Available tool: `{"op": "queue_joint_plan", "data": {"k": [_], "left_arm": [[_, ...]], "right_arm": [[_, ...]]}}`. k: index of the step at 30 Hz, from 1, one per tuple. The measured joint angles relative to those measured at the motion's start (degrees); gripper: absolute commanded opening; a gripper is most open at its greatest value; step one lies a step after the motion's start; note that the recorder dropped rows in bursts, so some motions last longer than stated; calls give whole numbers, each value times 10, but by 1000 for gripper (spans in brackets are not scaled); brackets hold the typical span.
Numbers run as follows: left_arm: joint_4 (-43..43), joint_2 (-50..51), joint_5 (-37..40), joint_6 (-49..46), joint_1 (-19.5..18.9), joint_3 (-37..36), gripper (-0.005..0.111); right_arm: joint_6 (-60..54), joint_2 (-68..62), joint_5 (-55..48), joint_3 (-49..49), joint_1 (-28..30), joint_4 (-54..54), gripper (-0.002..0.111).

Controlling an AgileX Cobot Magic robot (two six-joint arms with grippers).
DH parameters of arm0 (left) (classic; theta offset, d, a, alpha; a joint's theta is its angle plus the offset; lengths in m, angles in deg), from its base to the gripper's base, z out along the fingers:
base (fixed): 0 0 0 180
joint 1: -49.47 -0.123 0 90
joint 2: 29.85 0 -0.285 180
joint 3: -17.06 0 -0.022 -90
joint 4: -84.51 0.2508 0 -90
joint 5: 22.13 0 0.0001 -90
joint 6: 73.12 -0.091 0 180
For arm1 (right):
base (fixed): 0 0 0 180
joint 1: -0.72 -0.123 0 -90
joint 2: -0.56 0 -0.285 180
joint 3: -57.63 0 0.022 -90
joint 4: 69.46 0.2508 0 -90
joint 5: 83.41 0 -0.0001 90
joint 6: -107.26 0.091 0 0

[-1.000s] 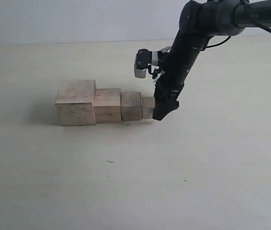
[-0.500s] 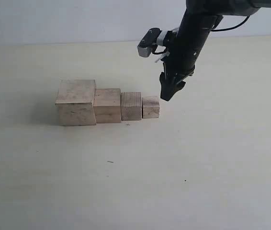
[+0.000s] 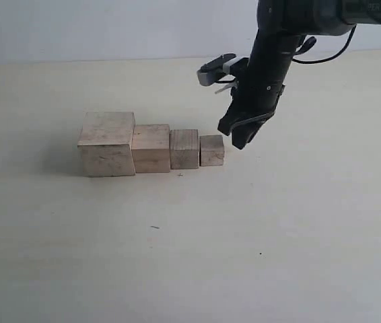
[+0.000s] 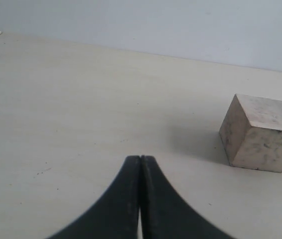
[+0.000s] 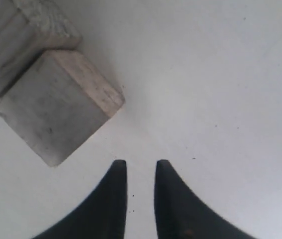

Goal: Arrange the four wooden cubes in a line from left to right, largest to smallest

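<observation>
- Exterior view gives you the pale table first, the widest thing in sight, with a plain light wall behind it.
- You see the black right arm reaching down from the top right, ending just right of the row of blocks.
- Your largest cube stands at the left end of the row; the left wrist view also shows it, off to one side and well clear of that arm's tips.
- Touching its right face is the second cube, lower and narrower.
- Next comes the third cube, pressed against the second; the right wrist view catches a corner of it.
- At the right end sits the smallest cube, flush against the third, so the four step down in size from left to right in one straight line.
- Your right gripper hangs above the table just right of the smallest cube, not touching it; its tips stand a narrow gap apart and grip nothing.
- Your left gripper has its two black fingers pressed together with nothing between them, over bare table.
</observation>
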Motion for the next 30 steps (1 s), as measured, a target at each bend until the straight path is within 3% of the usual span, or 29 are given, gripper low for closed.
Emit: {"op": "queue_joint_plan", "data": {"k": [12, 30], "left_arm": [[0, 0, 0, 0, 0, 0, 0], [0, 0, 0, 0, 0, 0, 0]], "right_arm": [[116, -36, 0, 0, 0, 11, 0], [104, -36, 17, 0, -1, 60, 0]]}}
